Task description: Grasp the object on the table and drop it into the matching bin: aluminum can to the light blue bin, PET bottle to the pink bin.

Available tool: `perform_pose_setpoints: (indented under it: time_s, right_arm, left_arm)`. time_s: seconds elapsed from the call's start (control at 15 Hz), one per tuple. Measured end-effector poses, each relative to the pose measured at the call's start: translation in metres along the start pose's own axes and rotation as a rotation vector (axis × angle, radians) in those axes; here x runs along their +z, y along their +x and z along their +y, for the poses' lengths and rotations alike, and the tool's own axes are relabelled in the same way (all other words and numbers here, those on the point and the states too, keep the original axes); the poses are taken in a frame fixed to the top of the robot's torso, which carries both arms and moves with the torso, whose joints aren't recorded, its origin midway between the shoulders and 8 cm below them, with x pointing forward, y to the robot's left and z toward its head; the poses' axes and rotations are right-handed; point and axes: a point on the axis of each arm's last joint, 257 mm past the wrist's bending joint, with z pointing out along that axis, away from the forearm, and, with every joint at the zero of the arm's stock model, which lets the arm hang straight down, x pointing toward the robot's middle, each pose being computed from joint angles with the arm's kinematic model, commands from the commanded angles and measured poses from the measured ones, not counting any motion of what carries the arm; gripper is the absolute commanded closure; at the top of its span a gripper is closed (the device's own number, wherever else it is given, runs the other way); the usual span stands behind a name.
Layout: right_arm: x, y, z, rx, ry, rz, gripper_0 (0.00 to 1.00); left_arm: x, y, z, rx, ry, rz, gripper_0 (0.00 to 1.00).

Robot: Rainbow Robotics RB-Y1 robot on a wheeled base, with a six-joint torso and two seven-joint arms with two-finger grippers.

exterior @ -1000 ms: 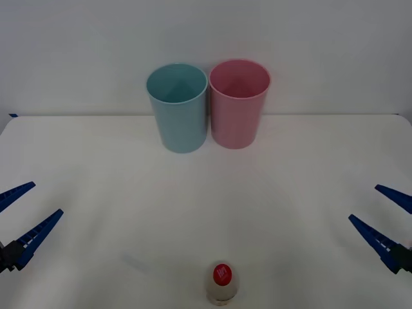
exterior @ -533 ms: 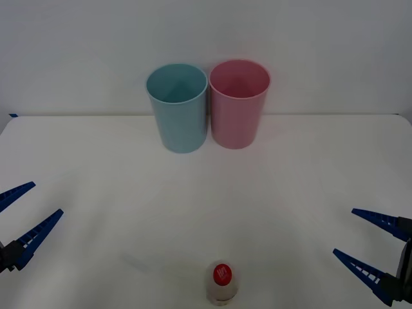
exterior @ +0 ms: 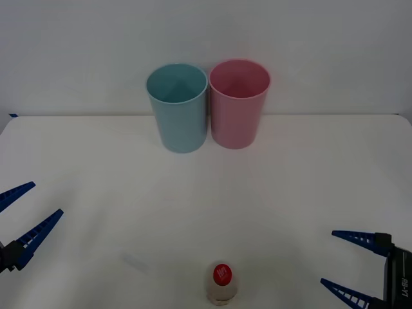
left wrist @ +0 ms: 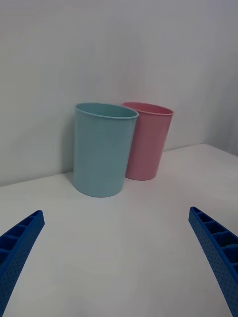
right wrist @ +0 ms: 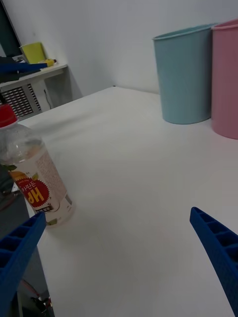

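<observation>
- The right gripper (exterior: 346, 267) had blue, ribbed, tapering fingers (exterior: 353, 236) on a black body with white lettering.
- The left gripper (exterior: 22, 213) had matching blue ribbed fingers (exterior: 38, 232) on a dark mount.

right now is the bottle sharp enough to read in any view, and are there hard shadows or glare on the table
Right wrist view: the bottle is close and fairly sharp, its red and yellow label showing upside-down letters. Front view: the bottle sits at the bottom edge, seen from above, mostly red cap, label unreadable. The table is evenly lit with soft, faint shadows and no glare. Left wrist view: the blue bin and pink bin cast soft wall shadows.
</observation>
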Motion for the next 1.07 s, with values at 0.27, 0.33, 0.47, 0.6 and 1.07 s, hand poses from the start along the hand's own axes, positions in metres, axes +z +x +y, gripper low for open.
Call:
perform_pose_setpoints:
  time_s: [0.27, 0.33, 0.47, 0.6, 1.07]
  right_arm:
    - [0.017, 0.011, 0.023, -0.003, -0.07, 0.007, 0.0]
    - [0.021, 0.013, 0.028, -0.001, -0.087, 0.008, 0.0]
    - [0.032, 0.02, 0.038, 0.001, -0.119, 0.015, 0.0]
    - [0.041, 0.026, 0.049, -0.003, -0.152, 0.025, 0.0]
    - [0.082, 0.037, 0.074, -0.059, -0.211, 0.015, 0.0]
  left_arm:
    - [0.0, 0.0, 0.0, 0.0, 0.0, 0.0, 0.0]
    - [0.0, 0.0, 0.0, 0.0, 0.0, 0.0, 0.0]
    - [0.0, 0.0, 0.0, 0.0, 0.0, 0.0, 0.0]
    - [0.0, 0.0, 0.0, 0.0, 0.0, 0.0, 0.0]
    - [0.0, 0.0, 0.0, 0.0, 0.0, 0.0, 0.0]
